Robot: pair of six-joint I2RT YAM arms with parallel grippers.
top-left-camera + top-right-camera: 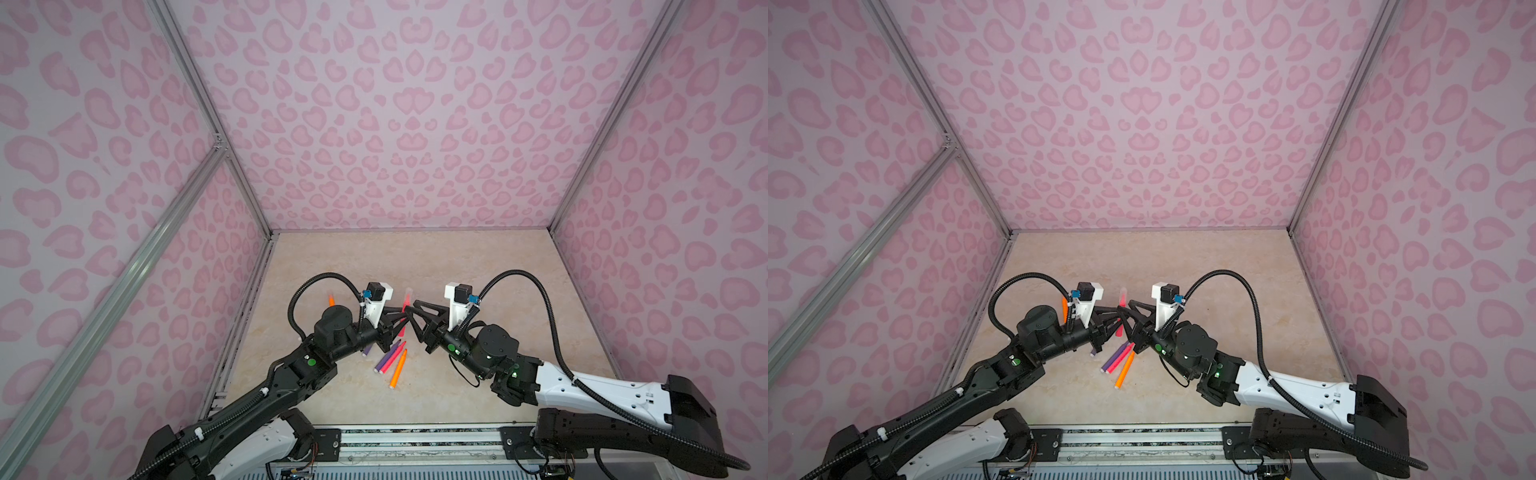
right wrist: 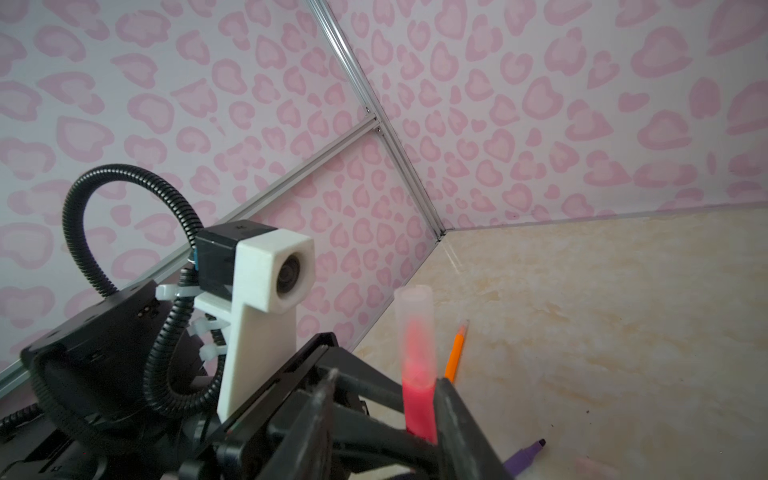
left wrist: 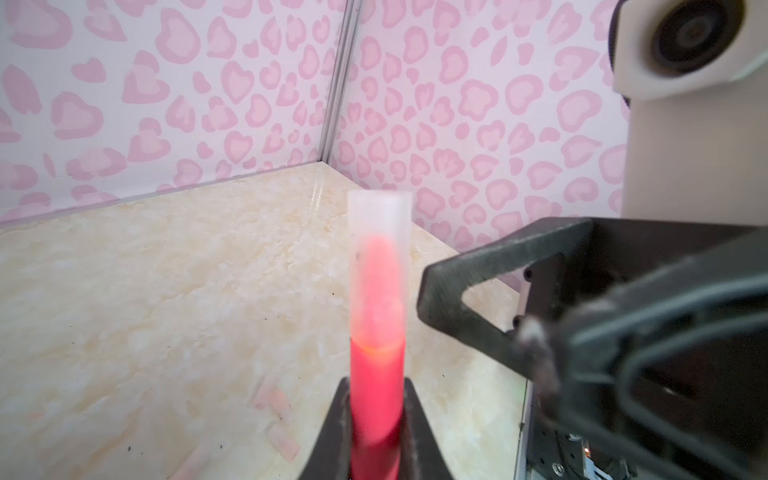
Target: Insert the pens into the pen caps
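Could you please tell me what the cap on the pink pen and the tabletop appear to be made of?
Cap: probably frosted, translucent plastic, since the tip of the pink pen shows blurrily through it.
Tabletop: glossy beige with marble-like veining, faintly reflecting the corner post. It could be stone, tile or a printed laminate; the look leaves that open.

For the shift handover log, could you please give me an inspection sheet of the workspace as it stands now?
Surface: beige marbled tabletop, a few dark specks.
Job's things: pink pen upright with translucent cap over its tip; three pens (purple, pink, orange) lying together; orange pen lying apart; loose caps on the surface.
Clutter: nothing seen.
Grippers: left gripper shut on the pink pen; right gripper open around it.
Cables: black conduits arch above both arms.
Surroundings: pink patterned walls, aluminium frame.
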